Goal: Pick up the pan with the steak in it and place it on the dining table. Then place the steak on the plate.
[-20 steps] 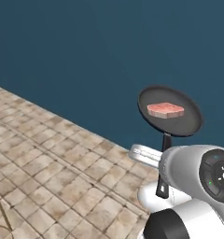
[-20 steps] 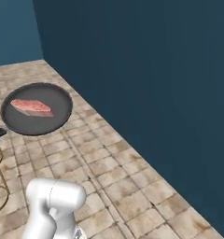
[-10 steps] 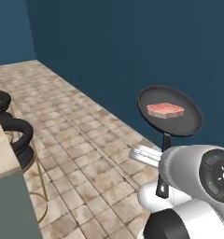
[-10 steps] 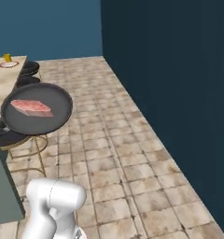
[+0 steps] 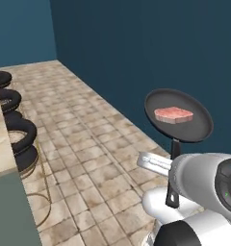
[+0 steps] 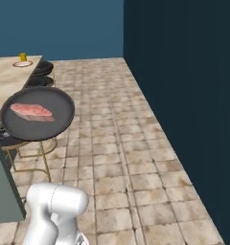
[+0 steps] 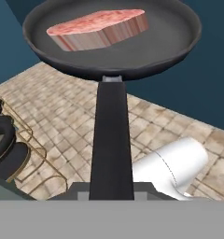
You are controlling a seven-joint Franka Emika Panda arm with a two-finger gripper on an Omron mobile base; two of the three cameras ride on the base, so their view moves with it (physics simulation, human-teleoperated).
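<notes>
Steak [image 5: 173,114] lies flat near the middle of the pan [image 5: 179,116], which the gripper [image 7: 111,193], clamped on its long handle, carries level above the tiled floor, probably so nothing slides before reaching the dining table [image 6: 9,79].

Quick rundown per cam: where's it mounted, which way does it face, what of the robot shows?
Left base view: behind the arm on its left, facing forward-down over the tiled floor; white arm at lower right, pan with steak held aloft, stools left.
Right base view: behind on the right; arm at lower left, dining table with plate far left.
Hand view: on the hand, looking along the pan's handle.
All three share pan and steak.
</notes>
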